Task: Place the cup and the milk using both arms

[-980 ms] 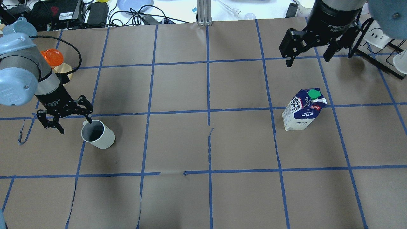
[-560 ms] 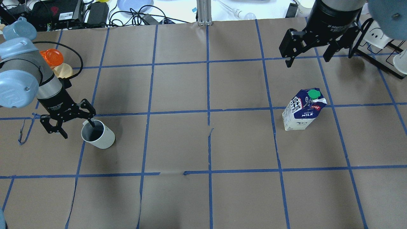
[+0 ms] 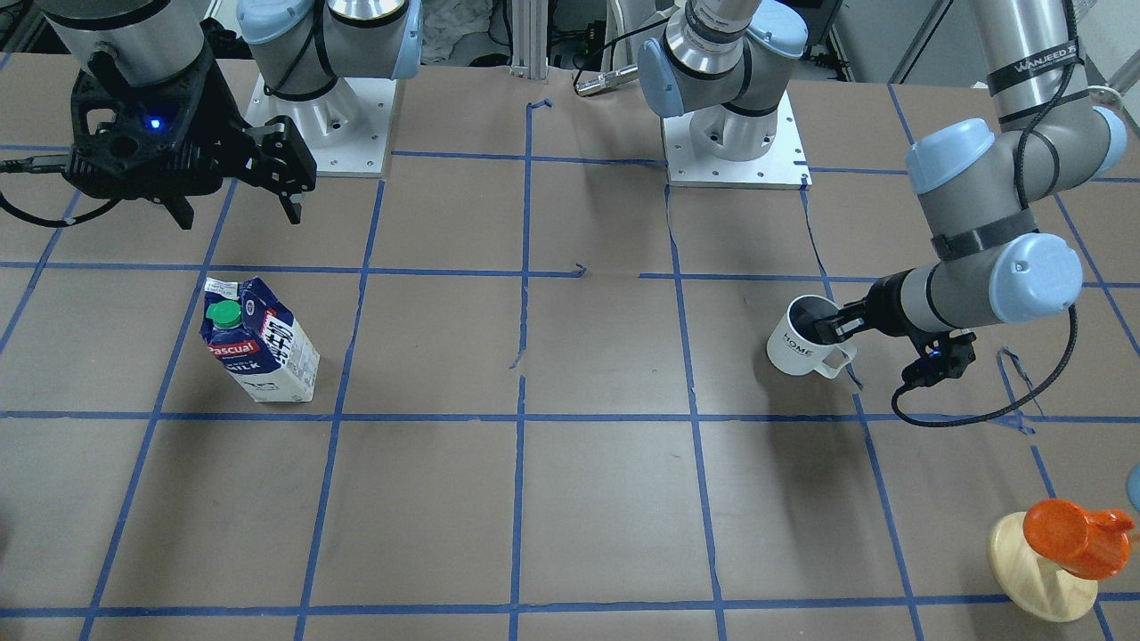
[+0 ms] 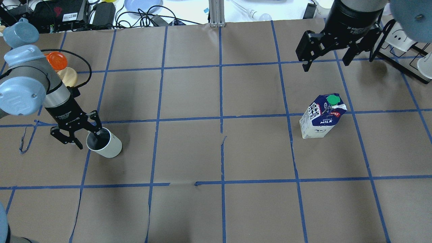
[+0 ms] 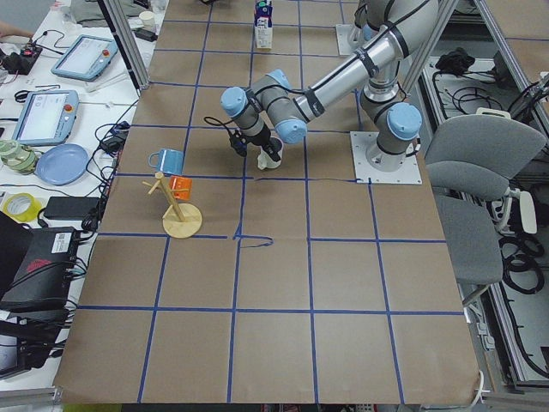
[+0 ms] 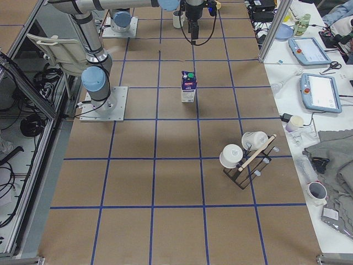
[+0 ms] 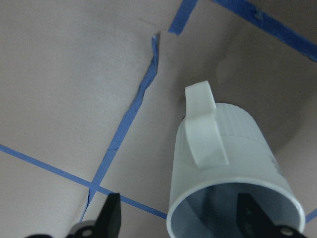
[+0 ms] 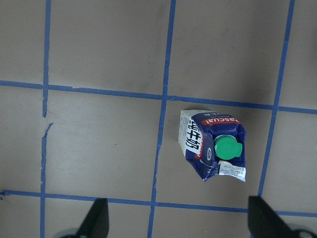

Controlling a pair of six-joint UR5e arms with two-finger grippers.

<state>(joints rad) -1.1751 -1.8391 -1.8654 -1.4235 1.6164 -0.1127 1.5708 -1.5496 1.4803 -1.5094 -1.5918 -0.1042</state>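
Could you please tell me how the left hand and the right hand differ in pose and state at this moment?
The left hand is low at the cup, one finger inside its rim and one outside; the right hand hangs high, clear of the milk. The left hand comes in tilted; the right hand points straight down. Both are open and grip nothing.

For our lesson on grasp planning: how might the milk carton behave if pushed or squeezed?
The milk carton stands upright on a narrow base, so a push near its green cap would probably tip it. Its creased top suggests thin card, so a hard squeeze may dent it.
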